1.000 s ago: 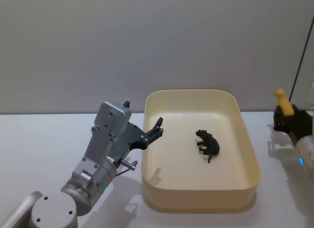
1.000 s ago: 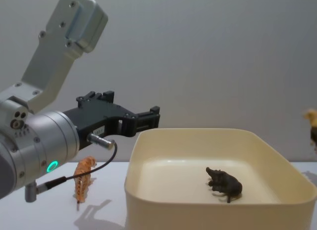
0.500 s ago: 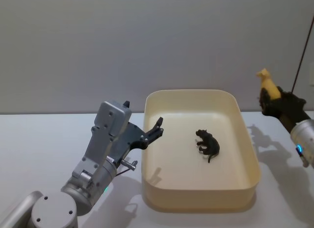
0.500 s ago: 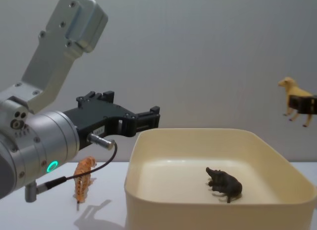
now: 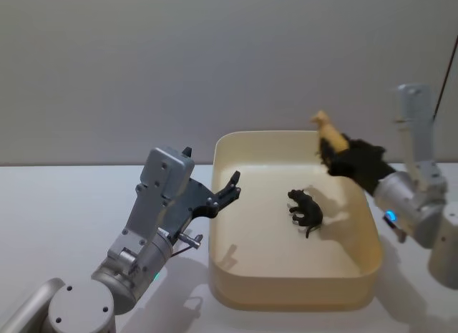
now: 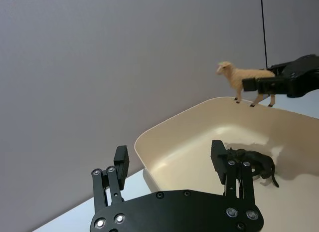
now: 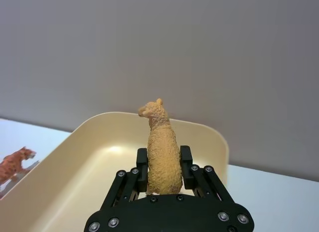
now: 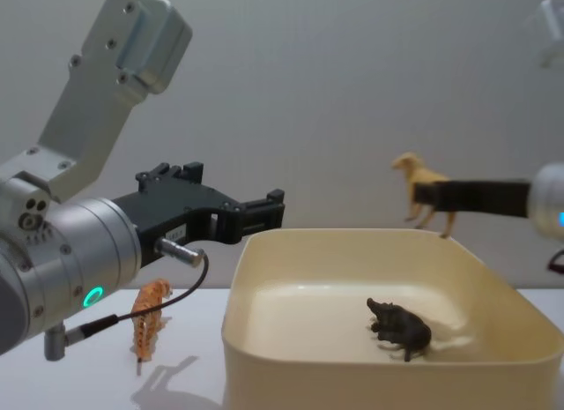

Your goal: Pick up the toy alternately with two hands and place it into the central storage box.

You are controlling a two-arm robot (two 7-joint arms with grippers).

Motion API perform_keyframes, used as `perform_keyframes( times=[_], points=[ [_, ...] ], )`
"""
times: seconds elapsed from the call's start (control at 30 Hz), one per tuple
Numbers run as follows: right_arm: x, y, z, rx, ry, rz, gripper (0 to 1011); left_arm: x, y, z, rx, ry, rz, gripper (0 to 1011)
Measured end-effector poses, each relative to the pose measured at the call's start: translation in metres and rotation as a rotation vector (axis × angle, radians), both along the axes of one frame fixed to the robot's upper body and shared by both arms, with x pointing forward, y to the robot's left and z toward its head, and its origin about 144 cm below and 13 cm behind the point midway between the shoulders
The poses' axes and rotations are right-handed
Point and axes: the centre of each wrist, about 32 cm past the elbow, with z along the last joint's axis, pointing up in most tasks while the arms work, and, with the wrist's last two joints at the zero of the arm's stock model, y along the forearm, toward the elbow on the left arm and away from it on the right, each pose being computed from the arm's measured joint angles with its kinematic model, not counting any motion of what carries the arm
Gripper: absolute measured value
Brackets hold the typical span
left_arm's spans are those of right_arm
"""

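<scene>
And there it comes across! A second ago the right gripper [image 5: 335, 155] was out by the table's right edge; now it has swung in, and the tan sheep figure [image 5: 327, 134] hangs over the far right corner of the cream storage tub [image 5: 293, 298]. The sheep is clear of the tub floor, with its feet about level with the far rim. I'd say the carry is nearly done: a little further in over the open floor, then let go.

The left gripper [image 5: 223, 195] hasn't budged through all this. It hovers across the tub's left rim with its fingers spread wide and nothing between them. The dark animal figure [image 5: 305, 211] hasn't shifted either; it lies on the tub floor right of centre, nearly under the sheep's path. A drop here could land on it, though that looks harmless to me.

From the right wrist camera you get the grip itself: both black fingers [image 7: 142, 168] are pressed against the sheep's flanks at the hind end, with the body upright and the head pointing away over the tub. No other angle shows that squeeze so plainly.

The chest camera gives the height, with the hooves about level with the far rim. It also picks up an orange tiger figure [image 8: 150, 317] standing on the table [image 5: 57, 204] left of the tub, where the left arm blocks it from overhead. My guess is that's the left gripper's next pick.
</scene>
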Motion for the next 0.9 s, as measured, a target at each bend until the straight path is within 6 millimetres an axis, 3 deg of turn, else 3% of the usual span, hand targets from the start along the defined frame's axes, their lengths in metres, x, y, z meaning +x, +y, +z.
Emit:
perform_keyframes(
  times=[0.1, 0.5, 0.6, 0.7, 0.73, 0.9],
  points=[
    [0.003, 0.008, -0.001, -0.006, 0.012, 0.024, 386, 0.0, 0.0, 0.0, 0.0, 0.0, 0.0, 1001],
    [0.009, 0.028, -0.003, -0.025, 0.041, 0.091, 759, 0.0, 0.0, 0.0, 0.0, 0.0, 0.0, 1001],
    [0.01, 0.028, -0.002, -0.025, 0.041, 0.09, 883, 0.0, 0.0, 0.0, 0.0, 0.0, 0.0, 1001],
    [0.009, 0.025, -0.001, -0.015, 0.032, 0.078, 910, 0.0, 0.0, 0.0, 0.0, 0.0, 0.0, 1001],
    [0.009, 0.024, 0.0, -0.012, 0.031, 0.074, 974, 0.0, 0.0, 0.0, 0.0, 0.0, 0.0, 1001],
    [0.006, 0.011, 0.006, 0.019, 0.004, 0.027, 1001, 0.0, 0.0, 0.0, 0.0, 0.0, 0.0, 1002]
  ],
)
